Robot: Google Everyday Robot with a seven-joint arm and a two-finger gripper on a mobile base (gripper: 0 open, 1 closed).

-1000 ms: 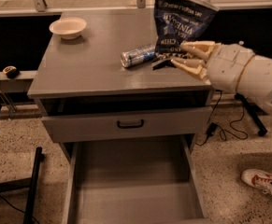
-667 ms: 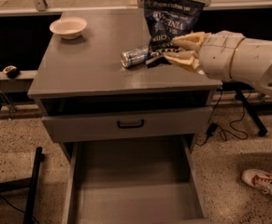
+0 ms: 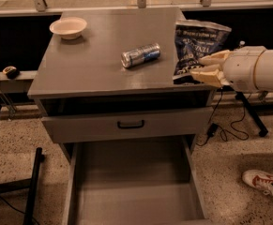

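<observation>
Right now the gripper point(image 3: 196, 66) hangs at the right edge of the grey cabinet point(image 3: 98, 76), reaching in from the right on its pale, thick arm point(image 3: 260, 71). Its two fingers point(image 3: 214, 58) are pinched on the lower right part of a dark blue chip bag point(image 3: 197, 40). The bag leans up and away from the gripper, over the cabinet's right edge, with its lower edge at the top's surface. Left of the gripper, a short way off, a silver and blue can point(image 3: 140, 55) lies on its side on the cabinet top, apart from the bag. Far to the gripper's left, at the back left corner of the top, sits a pale bowl point(image 3: 68, 27), upright. Below and left of the gripper is a closed drawer point(image 3: 126, 124) with a dark handle, and under that a deep lower drawer point(image 3: 133, 186) is pulled out. Lower right of the gripper, on the speckled floor, a white shoe point(image 3: 262, 181) shows.
</observation>
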